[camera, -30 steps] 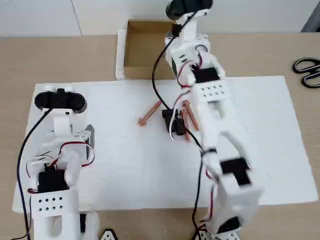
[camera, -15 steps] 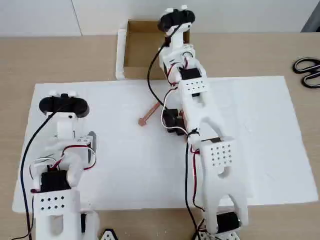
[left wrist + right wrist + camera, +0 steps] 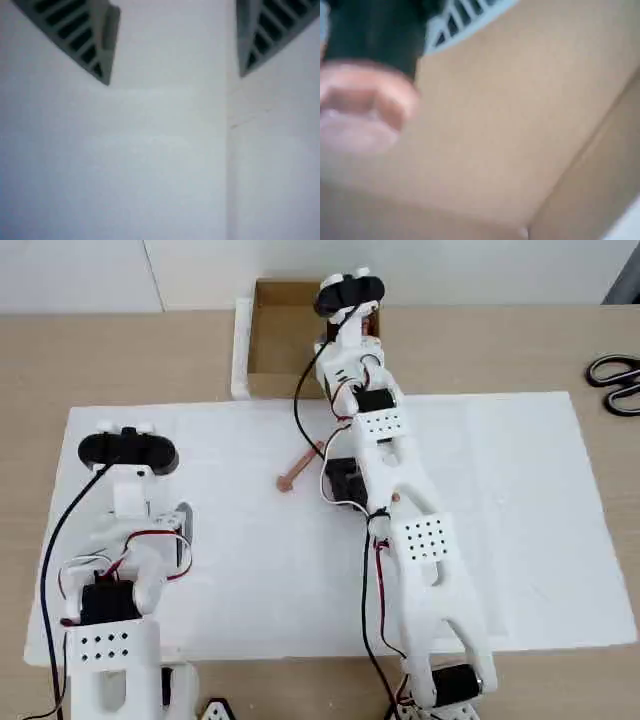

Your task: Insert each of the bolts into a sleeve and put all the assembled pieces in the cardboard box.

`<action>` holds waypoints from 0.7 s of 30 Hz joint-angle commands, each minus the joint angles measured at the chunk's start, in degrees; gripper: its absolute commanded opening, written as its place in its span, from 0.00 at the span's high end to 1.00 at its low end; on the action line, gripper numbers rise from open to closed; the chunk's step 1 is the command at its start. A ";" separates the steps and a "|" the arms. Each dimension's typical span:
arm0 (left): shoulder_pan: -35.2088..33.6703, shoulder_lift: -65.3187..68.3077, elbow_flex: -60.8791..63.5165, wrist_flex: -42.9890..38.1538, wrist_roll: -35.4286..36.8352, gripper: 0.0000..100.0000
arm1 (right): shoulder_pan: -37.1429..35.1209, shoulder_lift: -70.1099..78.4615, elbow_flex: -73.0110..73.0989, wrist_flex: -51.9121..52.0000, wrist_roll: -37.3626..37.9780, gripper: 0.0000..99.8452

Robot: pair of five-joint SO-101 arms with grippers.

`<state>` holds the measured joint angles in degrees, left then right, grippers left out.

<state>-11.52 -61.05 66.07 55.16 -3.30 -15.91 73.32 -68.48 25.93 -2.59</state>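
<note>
My right gripper (image 3: 355, 328) hangs over the open cardboard box (image 3: 285, 340) at the back of the table. In the right wrist view it is shut on a black sleeve (image 3: 370, 35) with a copper bolt head (image 3: 362, 102) sticking out, above the box's brown floor (image 3: 520, 125). One loose copper bolt (image 3: 298, 468) lies on the white sheet (image 3: 250, 560), and a black sleeve (image 3: 345, 480) stands beside it, partly under the right arm. My left gripper (image 3: 172, 55) is open low over the bare sheet at the near left, its grey fingers (image 3: 85, 35) wide apart.
Scissors (image 3: 615, 380) lie at the table's far right edge. A white strip (image 3: 240, 350) stands along the box's left wall. The right arm stretches across the sheet's middle and hides what is under it.
The right arm has swung left and down to the box, carrying the sleeve and bolt over it. The left arm has barely shifted.
</note>
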 commanded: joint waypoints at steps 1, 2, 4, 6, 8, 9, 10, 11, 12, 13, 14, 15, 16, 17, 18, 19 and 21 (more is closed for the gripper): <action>-0.09 -0.88 -0.31 0.09 -0.18 0.84 | 0.48 -1.27 -5.63 -1.01 0.88 0.88; -0.09 -0.88 -0.31 0.09 -0.18 0.84 | 0.48 -1.19 -5.71 -1.01 0.88 0.87; -0.09 -0.88 -0.31 0.09 -0.18 0.84 | 0.48 -1.19 -5.89 -1.01 0.88 0.87; -0.09 -0.88 -0.31 0.18 -0.18 0.84 | 0.48 -1.19 -6.33 -1.01 0.88 0.86; -0.09 -0.88 -0.31 0.18 -0.09 0.84 | 0.48 -1.19 -7.12 -1.01 0.88 0.86; -0.09 -0.88 -0.31 0.18 -0.09 0.84 | 0.48 -1.19 -7.38 -1.01 0.88 0.86; -0.09 -0.88 -0.31 0.18 -0.09 0.84 | 0.48 -1.27 -7.47 -1.01 0.88 0.86; -0.09 -0.88 -0.31 0.18 -0.09 0.84 | 0.48 -1.27 -7.47 -1.01 0.88 0.86; -0.09 -0.88 -0.31 0.18 -0.09 0.84 | 0.48 -1.27 -7.47 -1.01 0.88 0.86; -0.09 -0.88 -0.31 0.18 -0.09 0.84 | 0.48 -1.36 -7.47 -1.01 0.97 0.86; -0.09 -0.88 -0.31 0.18 -0.09 0.84 | 0.48 -1.36 -7.47 -0.75 0.97 0.86; -0.09 -0.88 -0.31 0.18 -0.09 0.84 | 0.48 -1.54 -7.65 0.40 0.97 0.86; -0.09 -0.88 -0.31 0.18 -0.09 0.84 | 0.48 -2.15 -8.62 2.51 0.97 0.87; -0.09 -0.88 -0.40 0.18 -0.09 0.84 | 0.48 -3.21 -10.29 5.76 0.97 0.87; -0.09 -0.88 -0.48 0.26 -0.09 0.84 | 0.48 -4.62 -12.66 9.80 0.70 0.86; -0.09 -0.88 -0.75 0.88 -0.09 0.84 | 0.48 -6.02 -15.30 14.29 0.70 0.86; -0.09 -0.88 -0.92 1.58 -0.09 0.84 | 0.57 -8.04 -20.31 22.99 0.62 0.86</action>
<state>-11.52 -61.05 66.07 55.96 -3.30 -15.91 72.70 -79.74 37.98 -2.24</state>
